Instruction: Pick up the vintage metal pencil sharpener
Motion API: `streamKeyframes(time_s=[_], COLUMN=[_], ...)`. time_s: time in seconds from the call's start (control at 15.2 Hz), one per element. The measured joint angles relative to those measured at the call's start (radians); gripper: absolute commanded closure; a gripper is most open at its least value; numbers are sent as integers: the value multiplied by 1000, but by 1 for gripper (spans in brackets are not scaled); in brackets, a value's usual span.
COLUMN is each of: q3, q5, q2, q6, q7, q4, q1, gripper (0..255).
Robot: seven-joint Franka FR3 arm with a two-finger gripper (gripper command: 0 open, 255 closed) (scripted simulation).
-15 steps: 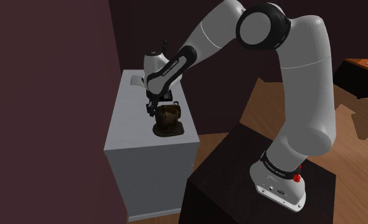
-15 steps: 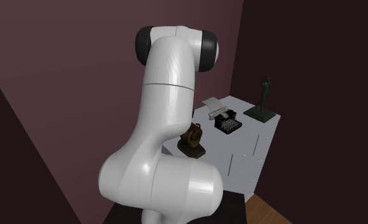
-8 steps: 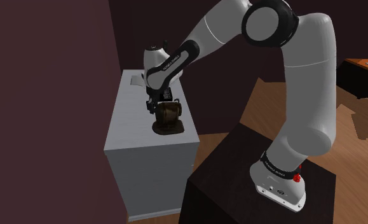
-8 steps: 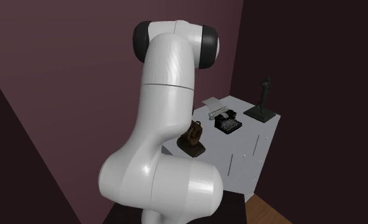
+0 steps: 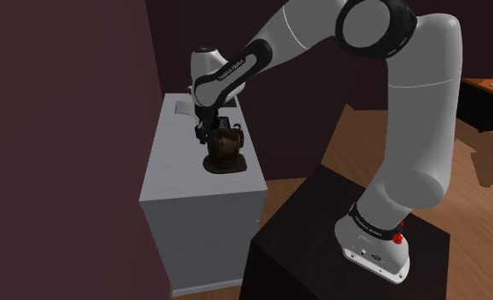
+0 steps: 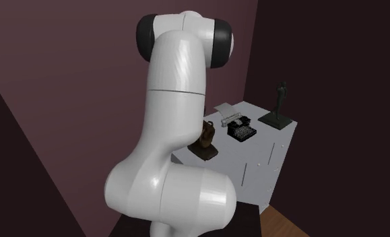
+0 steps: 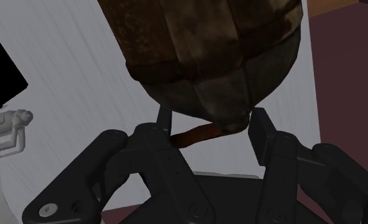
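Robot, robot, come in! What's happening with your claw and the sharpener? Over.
Black two-finger gripper shut on the brown rusty-looking pencil sharpener. Sharpener over the grey cabinet top. Black typewriter stands apart, not in the way.

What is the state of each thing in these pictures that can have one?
pencil sharpener, clasped between the two fingers.
gripper, shut on the pencil sharpener.
typewriter, upright on the cabinet, a sheet of paper in it.
statuette, standing upright on its base, untouched.
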Motion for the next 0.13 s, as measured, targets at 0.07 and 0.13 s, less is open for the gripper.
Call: streamKeyframes(time_s=[0.07,0.13], q3=[1,1], q5=[2,4], q2=[-6,-15], q6=[-8,-16], q7=[-3,-5], q4=[2,1], q1=[-2,-3], gripper=[255,255])
